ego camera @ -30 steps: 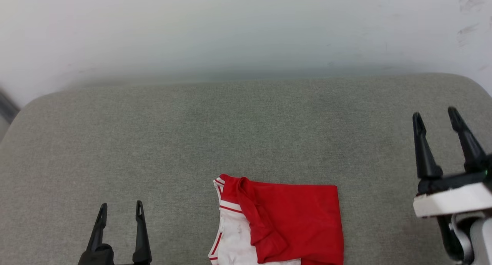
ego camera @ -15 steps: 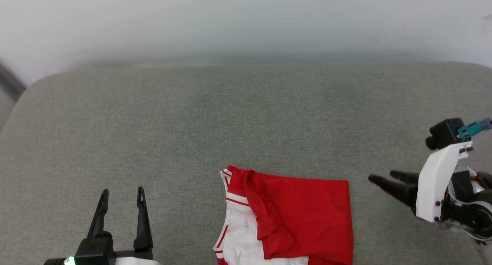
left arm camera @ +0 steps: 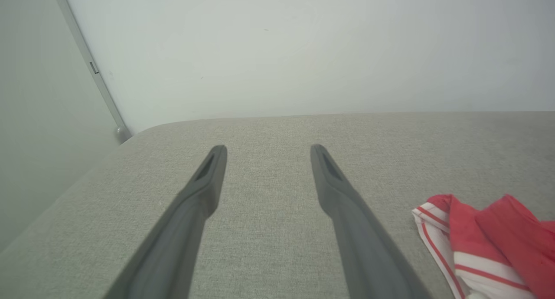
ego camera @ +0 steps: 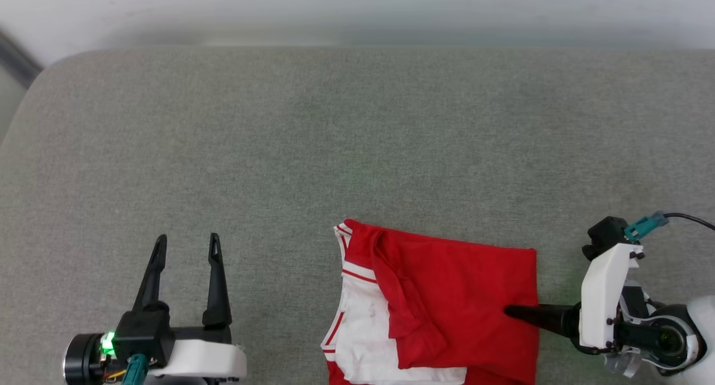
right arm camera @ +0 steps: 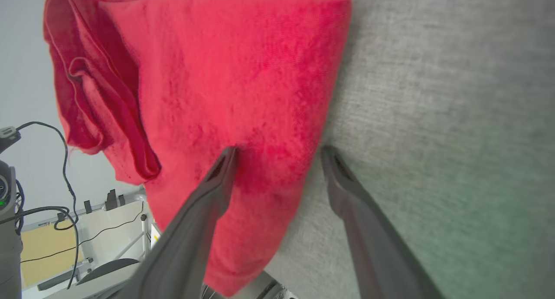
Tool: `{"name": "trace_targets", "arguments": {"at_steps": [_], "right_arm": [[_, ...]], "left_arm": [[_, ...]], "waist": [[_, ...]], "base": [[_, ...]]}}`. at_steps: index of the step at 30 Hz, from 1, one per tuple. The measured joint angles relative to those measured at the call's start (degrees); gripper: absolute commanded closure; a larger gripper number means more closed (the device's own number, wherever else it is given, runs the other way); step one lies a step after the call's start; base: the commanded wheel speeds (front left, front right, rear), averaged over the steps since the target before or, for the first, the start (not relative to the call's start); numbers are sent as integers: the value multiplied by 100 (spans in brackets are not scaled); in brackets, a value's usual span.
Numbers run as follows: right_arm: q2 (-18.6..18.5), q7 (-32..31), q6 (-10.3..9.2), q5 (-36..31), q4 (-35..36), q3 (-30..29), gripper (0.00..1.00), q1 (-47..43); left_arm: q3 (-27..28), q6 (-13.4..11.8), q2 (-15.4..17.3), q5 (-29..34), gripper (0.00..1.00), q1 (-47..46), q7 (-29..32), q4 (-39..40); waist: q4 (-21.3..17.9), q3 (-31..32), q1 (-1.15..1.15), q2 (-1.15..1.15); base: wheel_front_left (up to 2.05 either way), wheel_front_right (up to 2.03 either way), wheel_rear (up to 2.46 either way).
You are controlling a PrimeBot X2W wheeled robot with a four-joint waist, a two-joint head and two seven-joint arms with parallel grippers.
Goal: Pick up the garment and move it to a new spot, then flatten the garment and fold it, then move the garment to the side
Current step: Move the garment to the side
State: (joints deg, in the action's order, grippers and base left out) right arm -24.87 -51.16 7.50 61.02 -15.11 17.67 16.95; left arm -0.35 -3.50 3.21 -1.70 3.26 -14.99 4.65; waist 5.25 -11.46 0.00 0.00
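Observation:
The garment (ego camera: pixel 458 295) lies folded on the grey cushion near its front edge, red with a white sleeve and striped trim on its left; no letters or number show. My right gripper (ego camera: pixel 511 313) lies on its side, pointing left, at the garment's right edge. In the right wrist view it (right arm camera: pixel 279 150) stands open, one finger over the red cloth (right arm camera: pixel 225 86), the other on the bare cushion beside the edge. My left gripper (ego camera: pixel 188 237) stands open at the lower left, well clear of the garment. Its wrist view shows the open fingers (left arm camera: pixel 268 148) and the striped sleeve (left arm camera: pixel 485 242) at the right.
The grey fabric cushion (ego camera: pixel 335 139) stretches wide behind and to the left of the garment. A pale wall (ego camera: pixel 357 5) rises behind its far edge. Beyond the cushion's front edge, the right wrist view shows cables and a metal frame (right arm camera: pixel 65 212).
The head camera has tipped down. My right gripper has turned from pointing up to pointing left and come down to the garment's right edge. The left gripper has moved a little forward.

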Motion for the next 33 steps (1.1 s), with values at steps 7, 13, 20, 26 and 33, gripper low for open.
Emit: {"name": "trace_targets", "arguments": {"at_steps": [7, 13, 20, 26, 33], "right_arm": [[268, 205, 9, 103, -332, 236, 0, 127], [210, 338, 26, 35, -376, 666, 0, 281], [71, 765, 7, 14, -301, 1165, 100, 360], [-129, 1051, 0, 11, 80, 1702, 100, 420], [-689, 1192, 0, -123, 782, 2221, 100, 935]], "left_arm": [[-29, 27, -12, -1, 0, -241, 0, -35], [-35, 23, -18, -4, 0, -326, 0, -48], [-51, -22, -23, -9, 0, -316, 0, -104], [-69, -54, -25, -51, 0, -125, 0, -138], [-23, -153, -29, -113, 0, 141, 0, -91]], "waist": [[207, -337, 0, 0], [328, -478, -1, 0], [327, -373, 0, 0], [214, -60, 1, 0], [-231, 207, 0, 0]], "base": [[0, 0, 0], [0, 0, 0], [0, 0, 0], [0, 0, 0], [0, 0, 0]]}}
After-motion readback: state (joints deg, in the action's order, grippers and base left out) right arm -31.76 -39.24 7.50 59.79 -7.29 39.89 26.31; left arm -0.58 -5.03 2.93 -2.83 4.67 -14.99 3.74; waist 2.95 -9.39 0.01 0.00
